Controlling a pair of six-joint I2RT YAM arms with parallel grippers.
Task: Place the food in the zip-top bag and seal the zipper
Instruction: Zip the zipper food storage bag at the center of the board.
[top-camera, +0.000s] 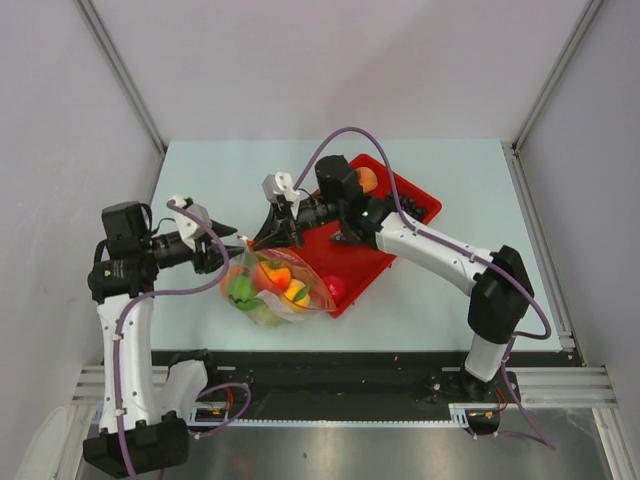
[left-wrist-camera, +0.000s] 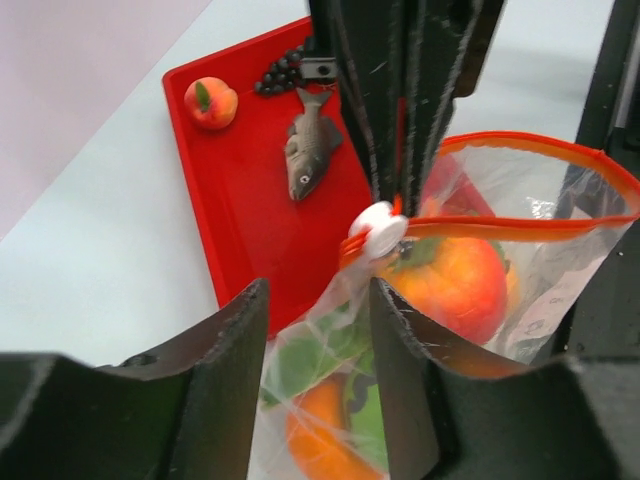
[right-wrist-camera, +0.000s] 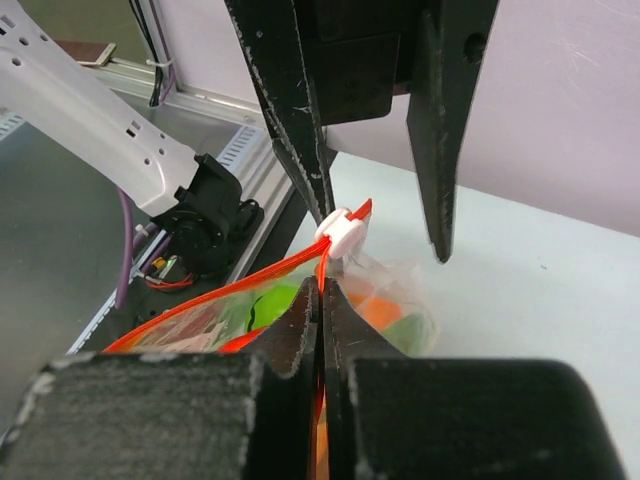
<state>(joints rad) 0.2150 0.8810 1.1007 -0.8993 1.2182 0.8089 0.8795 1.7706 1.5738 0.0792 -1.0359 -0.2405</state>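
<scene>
The clear zip-top bag (top-camera: 272, 288) lies at the near-left corner of the red tray (top-camera: 415, 205), with orange and green toy food inside, and its mouth (left-wrist-camera: 560, 215) gapes open. My right gripper (top-camera: 271, 240) is shut on the orange-red zipper strip (right-wrist-camera: 322, 285), just beside the white slider (right-wrist-camera: 343, 232). My left gripper (left-wrist-camera: 318, 375) is open, and its fingers (right-wrist-camera: 300, 120) straddle the bag's corner at the slider (left-wrist-camera: 378, 228). A grey fish (left-wrist-camera: 308, 150), a peach (left-wrist-camera: 211, 102) and dark grapes (left-wrist-camera: 283, 70) lie on the tray. A red tomato (top-camera: 335, 289) sits by the bag.
The tray lies at an angle on the pale table (top-camera: 440, 300); its rim (left-wrist-camera: 205, 240) runs close to the bag. Grey walls enclose the table on three sides. The two grippers are almost touching over the bag.
</scene>
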